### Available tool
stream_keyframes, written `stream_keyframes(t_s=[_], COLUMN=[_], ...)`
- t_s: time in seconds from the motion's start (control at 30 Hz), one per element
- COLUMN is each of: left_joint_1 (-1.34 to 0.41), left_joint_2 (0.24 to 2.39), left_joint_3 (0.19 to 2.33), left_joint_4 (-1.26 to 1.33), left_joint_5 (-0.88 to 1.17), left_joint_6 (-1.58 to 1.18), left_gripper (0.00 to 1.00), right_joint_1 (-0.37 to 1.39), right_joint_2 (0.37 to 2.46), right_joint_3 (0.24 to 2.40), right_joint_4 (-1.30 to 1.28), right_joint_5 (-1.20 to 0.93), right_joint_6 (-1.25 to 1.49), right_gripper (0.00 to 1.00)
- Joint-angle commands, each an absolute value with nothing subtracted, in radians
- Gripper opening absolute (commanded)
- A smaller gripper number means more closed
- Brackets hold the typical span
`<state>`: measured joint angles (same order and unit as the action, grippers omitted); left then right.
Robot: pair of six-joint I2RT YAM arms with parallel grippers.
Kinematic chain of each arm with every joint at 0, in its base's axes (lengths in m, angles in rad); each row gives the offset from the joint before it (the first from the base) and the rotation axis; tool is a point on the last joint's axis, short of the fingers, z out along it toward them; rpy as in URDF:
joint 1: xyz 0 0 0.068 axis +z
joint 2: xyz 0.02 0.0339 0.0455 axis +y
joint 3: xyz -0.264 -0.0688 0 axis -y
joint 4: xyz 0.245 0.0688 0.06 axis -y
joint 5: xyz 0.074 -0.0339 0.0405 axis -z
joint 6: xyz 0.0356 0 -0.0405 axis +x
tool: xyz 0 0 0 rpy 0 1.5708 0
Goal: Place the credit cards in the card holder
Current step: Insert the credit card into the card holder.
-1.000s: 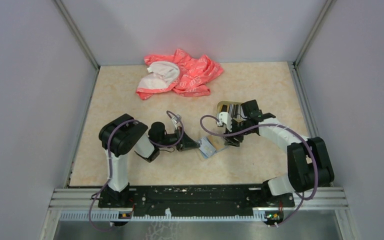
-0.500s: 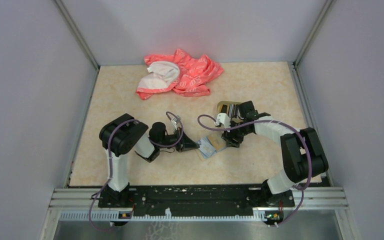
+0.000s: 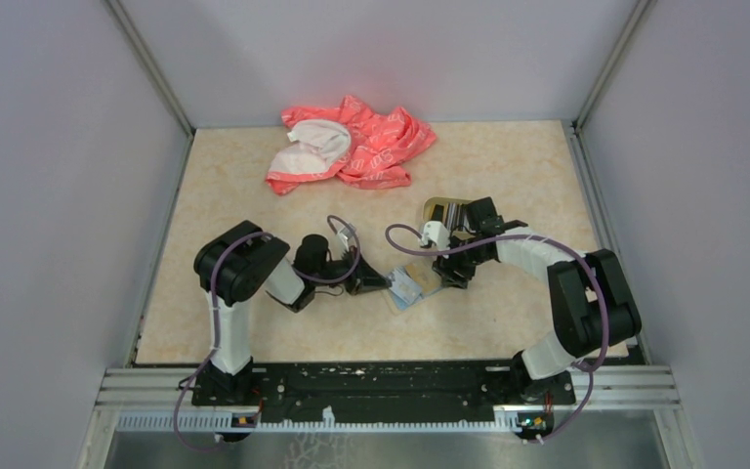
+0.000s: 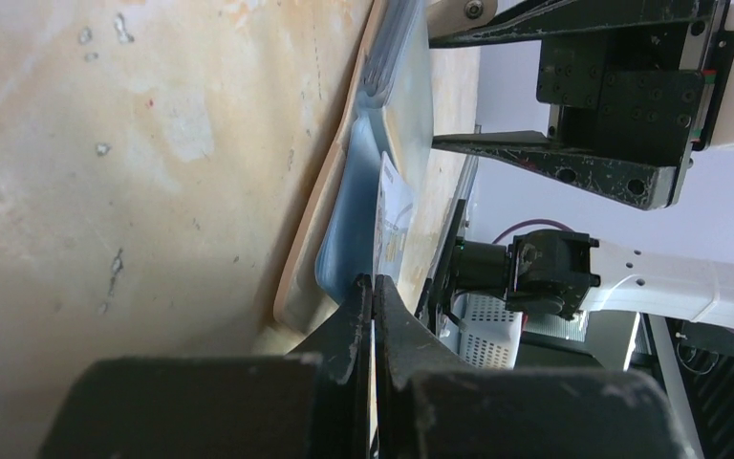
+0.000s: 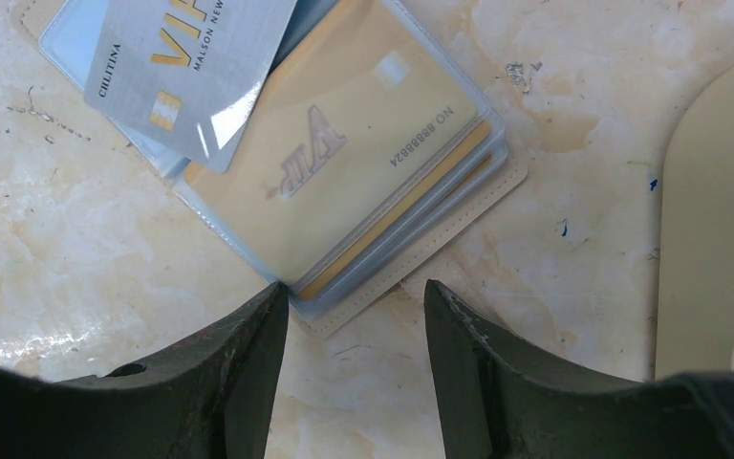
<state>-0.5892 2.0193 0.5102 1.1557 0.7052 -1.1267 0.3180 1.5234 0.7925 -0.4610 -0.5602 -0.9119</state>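
I count one card holder (image 5: 430, 234), one silver card (image 5: 191, 67), one gold card (image 5: 344, 163) face-up, one tan tray (image 5: 707, 239), one pink cloth (image 3: 361, 142).

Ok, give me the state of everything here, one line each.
card holder: lying open
gold card: sleeved inside the holder
silver card: tilted over the holder, not tucked in
left gripper: shut on silver card
right gripper: open, at the holder's edge
pink cloth: crumpled

A silver card (image 5: 186, 67) lies askew on the card holder (image 5: 419, 256) (gold card (image 5: 334, 163) sleeved); jaws apart.
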Motion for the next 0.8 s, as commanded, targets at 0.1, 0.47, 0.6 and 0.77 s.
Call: stream_keyframes(t_s=[0.1, 0.47, 0.6, 0.77], left_joint_1=[-0.602, -0.627, -0.629, -0.629], left_joint_2=[2.017, 2.029, 2.038, 2.020], left_joint_3=[0.556, 0.612, 0.626, 0.617], left_joint_4=[1.104, 1.048, 1.030, 0.974], left_joint_5=[0.686, 0.704, 0.722, 0.735], left_joint_6=[-1.097, -1.080, -1.082, -1.090], left_gripper=[0.00, 0.00, 0.00, 0.00], right_joint_1=[0.332, 0.332, 0.333, 0.331], right_joint_2=[1.502, 1.491, 1.487, 1.484], right_joint_3=[0.807, 0.805, 0.805, 0.805], right_joint_4=[-0.417, -0.413, -0.414, -0.411], right_joint_5=[-0.563, -0.565, -0.566, -0.566], right_joint_6=[-0.902, -0.900, -0.902, -0.901], right_gripper=[0.54, 0.55, 0.55, 0.55])
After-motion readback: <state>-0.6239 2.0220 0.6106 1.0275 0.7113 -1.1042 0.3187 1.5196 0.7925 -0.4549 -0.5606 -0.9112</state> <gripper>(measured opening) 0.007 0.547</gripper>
